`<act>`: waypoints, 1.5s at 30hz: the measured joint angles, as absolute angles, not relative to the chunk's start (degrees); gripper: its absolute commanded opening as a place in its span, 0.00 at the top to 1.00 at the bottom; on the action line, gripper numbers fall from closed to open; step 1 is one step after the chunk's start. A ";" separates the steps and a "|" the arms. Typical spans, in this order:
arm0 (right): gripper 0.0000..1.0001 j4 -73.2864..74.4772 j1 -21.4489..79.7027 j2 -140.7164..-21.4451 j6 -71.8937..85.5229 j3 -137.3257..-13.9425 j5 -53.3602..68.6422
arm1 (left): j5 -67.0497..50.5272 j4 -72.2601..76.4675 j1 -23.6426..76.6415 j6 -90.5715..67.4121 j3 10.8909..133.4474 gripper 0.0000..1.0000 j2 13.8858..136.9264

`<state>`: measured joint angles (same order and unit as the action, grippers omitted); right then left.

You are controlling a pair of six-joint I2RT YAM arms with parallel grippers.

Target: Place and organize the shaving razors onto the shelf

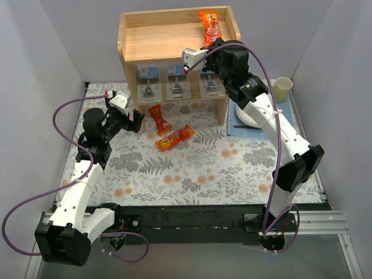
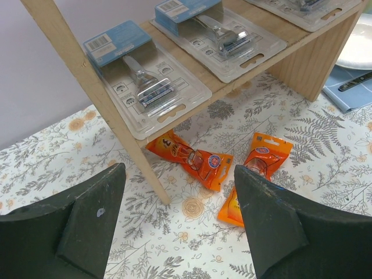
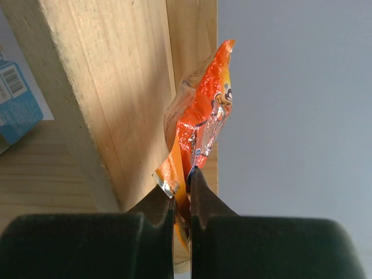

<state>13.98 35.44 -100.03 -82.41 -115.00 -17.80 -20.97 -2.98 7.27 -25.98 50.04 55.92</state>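
While razors point(image 1: 178, 87) line the shelf point(image 1: 157, 43) | right gripper point(image 3: 181, 192) pinches snack packet point(image 3: 200, 122) (orange) | left gripper point(image 2: 179, 174) agape

Orange snack packet point(image 3: 200, 122) pinched at the shelf point(image 3: 104, 87)
Its lower edge is clamped between the fingers of the right gripper point(image 3: 181, 189), upright beside a wooden panel; a blue barcoded card point(image 3: 17, 104) is seen far left.
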 measured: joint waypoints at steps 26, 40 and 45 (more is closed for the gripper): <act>0.42 -1.98 35.20 -92.73 -85.93 -98.37 -15.79 | -20.99 -3.03 7.27 -25.32 50.04 0.25 56.84; 0.42 -1.45 34.92 -76.95 -84.38 -83.20 -6.39 | -21.43 -2.68 7.27 -25.56 49.21 0.24 56.93; 0.99 -0.36 34.87 -76.60 -81.43 -81.87 -3.46 | -21.52 -2.57 7.27 -25.56 49.21 0.27 56.93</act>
<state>-0.36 34.87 -76.60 -81.43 -81.87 -3.46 -21.52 -2.57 7.27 -25.56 49.21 56.93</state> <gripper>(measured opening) 0.277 0.750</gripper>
